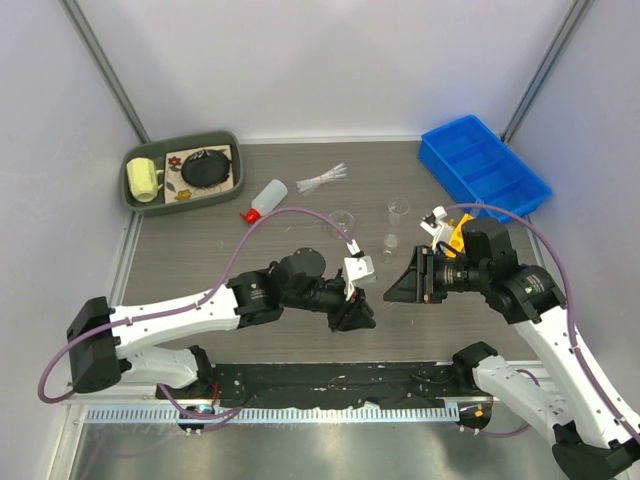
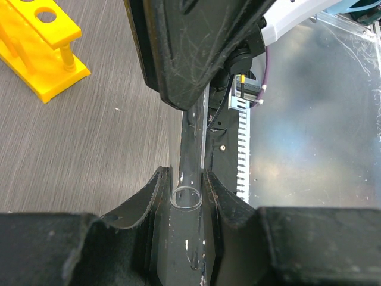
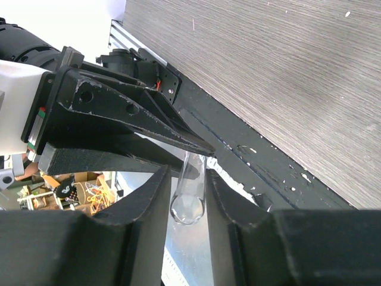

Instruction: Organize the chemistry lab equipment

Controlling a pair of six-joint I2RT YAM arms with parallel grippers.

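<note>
A clear test tube [image 2: 189, 149] spans between my two grippers, above the table's near edge. My left gripper [image 2: 186, 179] is closed on its open end, and my right gripper [image 3: 189, 179] is closed round its rounded bottom [image 3: 189, 199]. In the top view the left gripper [image 1: 358, 315] and right gripper [image 1: 395, 288] meet tip to tip. The white squeeze bottle [image 1: 268, 197], three small beakers [image 1: 342, 222] [image 1: 398, 211] [image 1: 390, 242] and the pipettes [image 1: 322, 180] lie on the table beyond. The yellow rack [image 2: 41, 53] is partly hidden behind my right arm [image 1: 455, 237].
A blue divided bin [image 1: 485, 165] stands at the back right. A green tray [image 1: 130, 195] at the back left holds a yellow mug [image 1: 145, 180] and a round black object [image 1: 207, 167]. A black strip and toothed rail [image 1: 330, 410] run along the near edge.
</note>
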